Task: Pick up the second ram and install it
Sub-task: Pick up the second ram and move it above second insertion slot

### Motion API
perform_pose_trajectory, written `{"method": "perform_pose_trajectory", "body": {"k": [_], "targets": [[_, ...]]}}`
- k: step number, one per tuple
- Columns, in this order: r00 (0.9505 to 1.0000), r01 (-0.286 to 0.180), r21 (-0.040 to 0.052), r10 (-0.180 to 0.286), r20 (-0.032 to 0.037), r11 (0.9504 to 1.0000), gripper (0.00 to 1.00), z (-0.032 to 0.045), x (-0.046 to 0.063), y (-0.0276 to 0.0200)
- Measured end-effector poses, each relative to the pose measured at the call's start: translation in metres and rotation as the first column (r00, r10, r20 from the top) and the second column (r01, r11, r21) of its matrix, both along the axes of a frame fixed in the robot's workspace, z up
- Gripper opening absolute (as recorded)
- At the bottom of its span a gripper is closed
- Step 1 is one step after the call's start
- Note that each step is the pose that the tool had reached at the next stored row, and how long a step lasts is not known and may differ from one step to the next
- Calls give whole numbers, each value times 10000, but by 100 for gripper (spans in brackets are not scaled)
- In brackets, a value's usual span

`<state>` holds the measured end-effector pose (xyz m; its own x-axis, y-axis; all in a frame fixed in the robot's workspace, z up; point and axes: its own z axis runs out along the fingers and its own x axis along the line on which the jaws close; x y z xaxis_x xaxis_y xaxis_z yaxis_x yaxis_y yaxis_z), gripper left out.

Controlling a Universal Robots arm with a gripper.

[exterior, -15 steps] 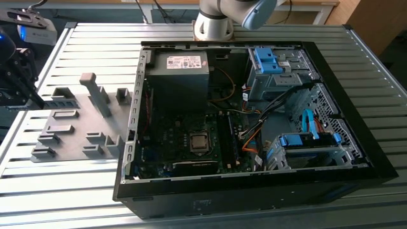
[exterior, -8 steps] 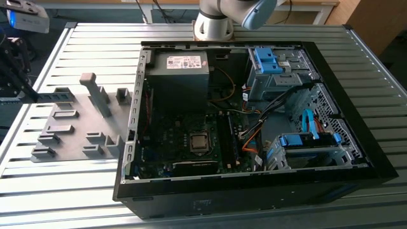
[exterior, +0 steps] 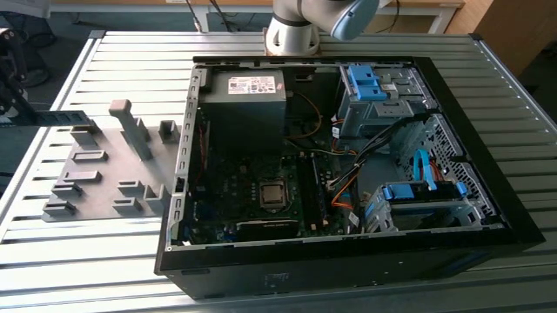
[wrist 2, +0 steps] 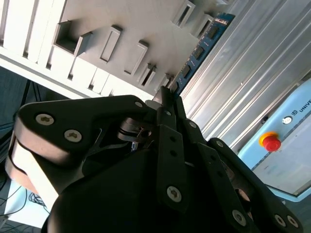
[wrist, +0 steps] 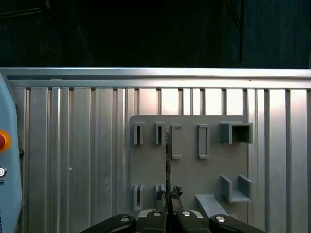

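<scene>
pincer [wrist: 167, 196] tightly closed, fingers nearly together

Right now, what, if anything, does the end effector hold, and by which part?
The ram, gripped at one end by the end effector; the rest of the stick juts out free.

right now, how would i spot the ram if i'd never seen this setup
At the exterior view's left of the open case lies a grey plate of holder blocks. Over it the claw grips the ram: a thin blue-green board with dark chips, unlike the grey blocks.
</scene>
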<state>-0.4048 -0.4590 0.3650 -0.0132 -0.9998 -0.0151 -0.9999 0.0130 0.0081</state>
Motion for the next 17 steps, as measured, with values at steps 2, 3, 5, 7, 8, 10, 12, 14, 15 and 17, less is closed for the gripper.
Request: {"method": "perform_pose_trajectory", "body": {"k": [2,3,5,7,8,10,12,14,15,17], "targets": [[10000,0,-1,0,-1,10000,14,57,0,1],[10000,0,-1,0,-1,10000,14,86,0,1],[10000,0,0,0,-1,10000,14,142,0,2],[10000,0,-1,0,-1,10000,14,194,0,3],[10000,0,0,0,0,10000,14,219,0,4],[10000,0,0,0,0,10000,14,269,0,5],[10000,0,-1,0,-1,10000,14,295,0,5],[10000,0,1,0,2,10000,14,294,0,5],[10000,0,1,0,1,10000,14,294,0,5],[10000,0,0,0,0,10000,14,296,0,5]]}}
